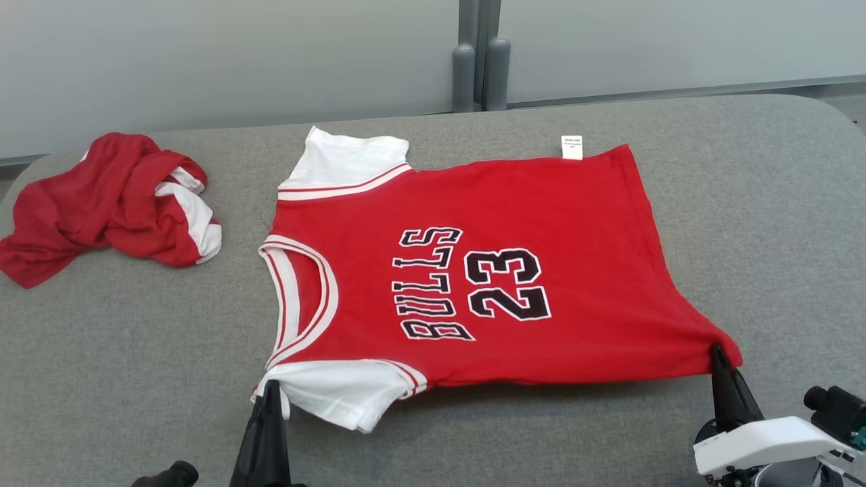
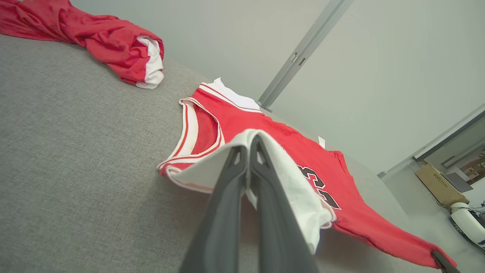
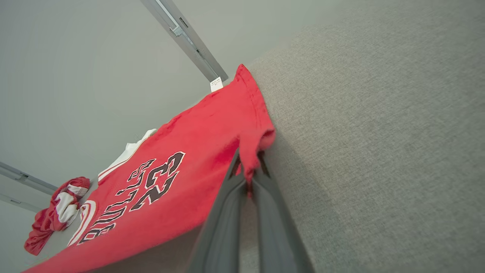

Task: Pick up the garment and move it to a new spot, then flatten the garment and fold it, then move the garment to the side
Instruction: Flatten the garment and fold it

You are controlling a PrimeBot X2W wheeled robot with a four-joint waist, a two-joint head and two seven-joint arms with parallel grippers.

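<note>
**On the grey counter (image 1: 758, 223), a red jersey (image 1: 575, 223) pinched at two near corners**

Across the middle of the counter the jersey lies spread face up. Its neck points toward the robot's left and its hem toward the right, with the black "BULLS 23" lettering showing. The left gripper (image 1: 270, 389) has its fingers closed on the near white sleeve (image 1: 338, 396). In the left wrist view that cloth drapes over the pressed-together tips. The right gripper (image 1: 718, 352) has its fingers closed on the near hem corner, and the right wrist view shows red fabric bunched between the tips. The jersey's near edge sits slightly raised and casts a shadow on the counter. A white label (image 1: 572, 147) sticks out at the far edge. A second red and white garment (image 1: 108, 203) lies crumpled at the counter's far left, well apart from the jersey.
</note>
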